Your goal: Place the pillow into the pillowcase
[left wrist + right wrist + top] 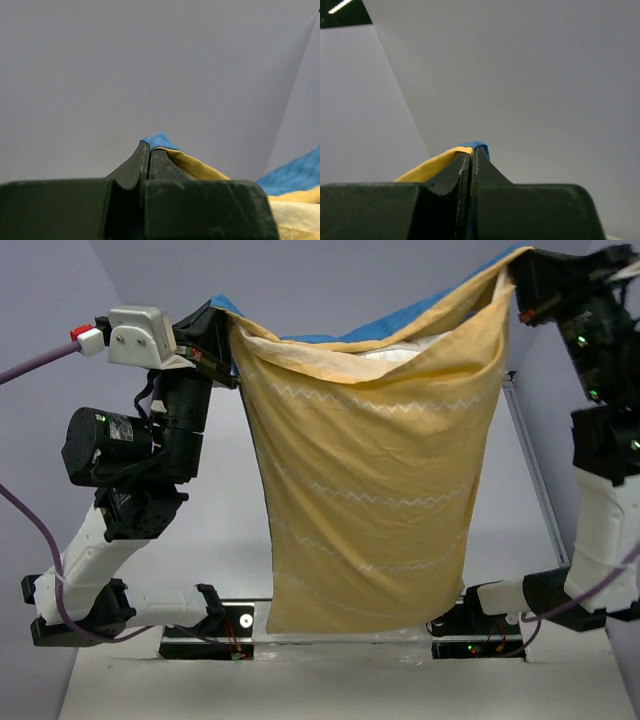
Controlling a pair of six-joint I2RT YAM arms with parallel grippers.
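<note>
The pillow (398, 352) sat inside the pillowcase (370, 500). Only a strip of white showed at the sagging mouth along the top, and the rest seemed to fill out the yellow side below. The pillowcase hung like a sack, yellow face toward the overhead camera and blue face behind. Its bottom edge was down by the arm bases, and whether it touched the table (300, 685) could not be told.

The left gripper (212, 338) was clamped tight on the top left corner of the opening, with blue and yellow cloth both pinched between its fingers. The right gripper (522, 282) was likewise closed on the top right corner. It was held higher than the left, so the mouth slanted.

The likely trouble from here was the grip. The whole load appeared to hang from two small pinches of thin cloth, so a sharp shake to settle the pillow could tug a corner free. The sack would then swing down and the pillow could spill out. Lowering unevenly could also let the pillow slide out toward the lower left side of the open mouth.
</note>
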